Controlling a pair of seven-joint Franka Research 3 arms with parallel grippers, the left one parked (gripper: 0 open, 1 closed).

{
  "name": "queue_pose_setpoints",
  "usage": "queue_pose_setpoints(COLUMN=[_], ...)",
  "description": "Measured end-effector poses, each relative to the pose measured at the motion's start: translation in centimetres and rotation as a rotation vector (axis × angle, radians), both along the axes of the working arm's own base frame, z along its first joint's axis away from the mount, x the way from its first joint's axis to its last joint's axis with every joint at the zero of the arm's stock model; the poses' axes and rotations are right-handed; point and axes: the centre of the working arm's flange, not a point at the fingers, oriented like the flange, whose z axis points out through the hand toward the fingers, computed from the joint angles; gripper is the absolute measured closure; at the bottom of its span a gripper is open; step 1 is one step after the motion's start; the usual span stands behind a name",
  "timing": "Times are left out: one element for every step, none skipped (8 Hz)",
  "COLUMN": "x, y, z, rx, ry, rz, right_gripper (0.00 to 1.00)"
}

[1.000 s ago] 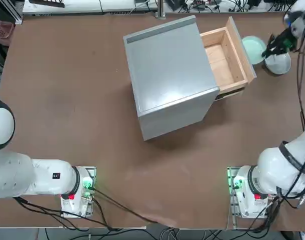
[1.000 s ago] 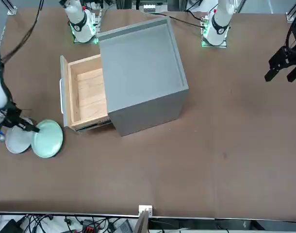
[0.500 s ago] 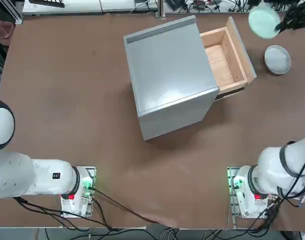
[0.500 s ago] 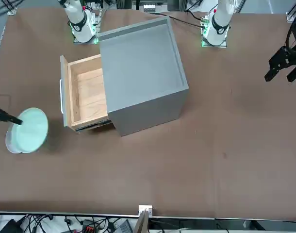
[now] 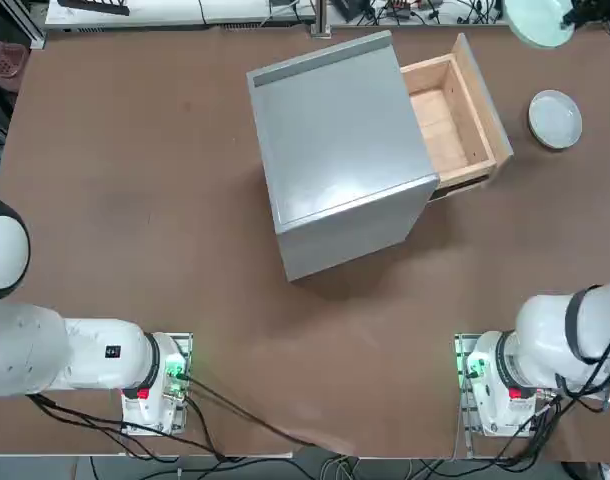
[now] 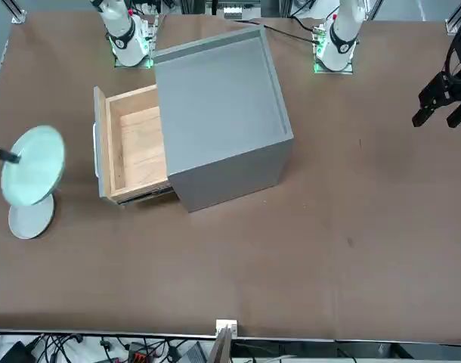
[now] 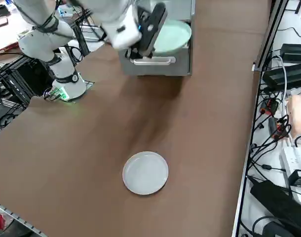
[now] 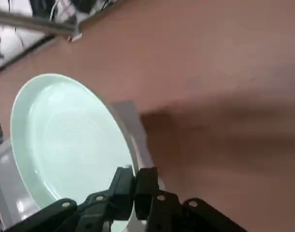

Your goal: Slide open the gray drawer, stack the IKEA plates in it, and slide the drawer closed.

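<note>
Above the gray drawer [image 5: 345, 150], the right gripper [image 8: 135, 175] pinches the green plate's [image 8: 72, 140] rim. Rigid, probably slick; the rim suits gripping.

With the gray drawer [image 5: 345, 140] as landmark, the right arm [image 5: 560, 335] is based nearer the robot and reaches forward past the drawer's open side, its white wrist [image 7: 122, 30] raised and the right gripper [image 8: 136, 171] beyond the pulled-out front, above table height, both fingers [image 8: 122, 186] pinched together.
</note>
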Motion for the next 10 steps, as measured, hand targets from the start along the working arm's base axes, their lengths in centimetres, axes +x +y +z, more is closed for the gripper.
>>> queue_pose_setpoints(x=[-0.3,-0.8,-1.4,-1.8,-2.0,-2.2,-2.5,-2.8,-3.1,-3.4], y=[5.0,9.4,13.0,15.7,17.6,19.3,21.5,24.2,26.9,29.0], z=[0.2,-0.4,-1.3,-2.2,-3.1,-3.8,-4.3,-4.8,-5.1,-5.4], rx=[-0.037,-0.097,-0.164,-0.222,-0.276,-0.325,-0.364,-0.393,-0.414,-0.427], ry=[0.018,0.046,0.072,0.093,0.112,0.129,0.146,0.159,0.166,0.168], rz=[0.087,0.174,0.251,0.313,0.363,0.398,0.411,0.409,0.399,0.394], right_gripper=[1.0,1.0,1.0,1.0,1.0,0.99,0.99,0.99,0.99,0.96])
